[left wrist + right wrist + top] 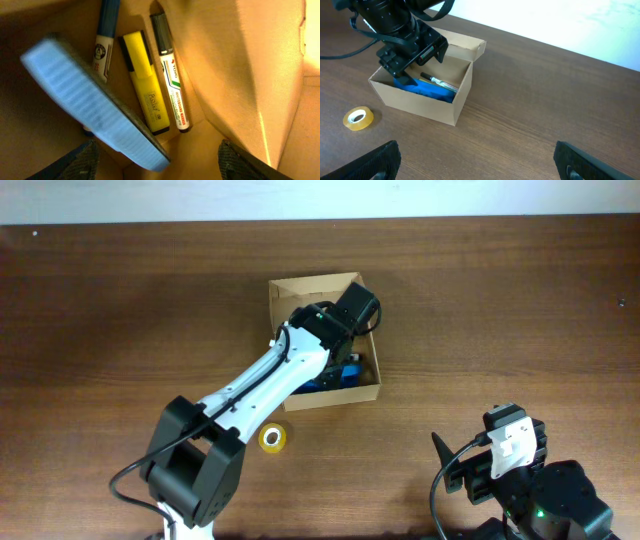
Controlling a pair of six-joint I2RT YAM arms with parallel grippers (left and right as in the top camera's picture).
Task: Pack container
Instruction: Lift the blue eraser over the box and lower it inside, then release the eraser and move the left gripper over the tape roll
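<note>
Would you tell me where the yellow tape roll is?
Overhead, the tape roll lies on the table just below the cardboard box, beside the left arm.

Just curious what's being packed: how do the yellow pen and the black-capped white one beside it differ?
The yellow highlighter is yellow-bodied, thicker and shorter; the whiteboard marker is white with a black cap, slimmer and longer. Both lie flat, side by side, in the container.

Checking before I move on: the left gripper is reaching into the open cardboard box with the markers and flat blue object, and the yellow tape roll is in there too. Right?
Not quite. The yellow tape roll lies on the table outside the cardboard box, as the overhead view shows. The left gripper does reach into the open box with the markers and flat blue object.
</note>
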